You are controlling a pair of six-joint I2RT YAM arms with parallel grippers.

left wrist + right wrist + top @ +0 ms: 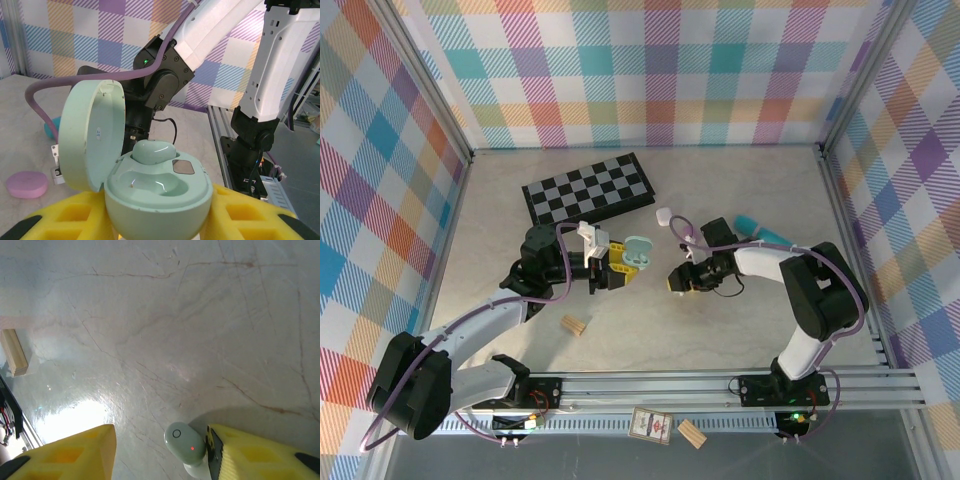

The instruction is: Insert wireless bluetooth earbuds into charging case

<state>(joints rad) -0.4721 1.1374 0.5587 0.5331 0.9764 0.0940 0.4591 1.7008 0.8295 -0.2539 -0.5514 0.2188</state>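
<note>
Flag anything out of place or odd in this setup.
A wooden block and a small card lie off the table, past its near edge. On the table, the pale green earbud sits against one finger of the right tool, off-centre in the gap rather than midway.

A black-and-grey checkered board [588,188] is laid far back on the pale marbled worktop [720,330]; a small tan wooden block [574,324] is set nearer.
</note>
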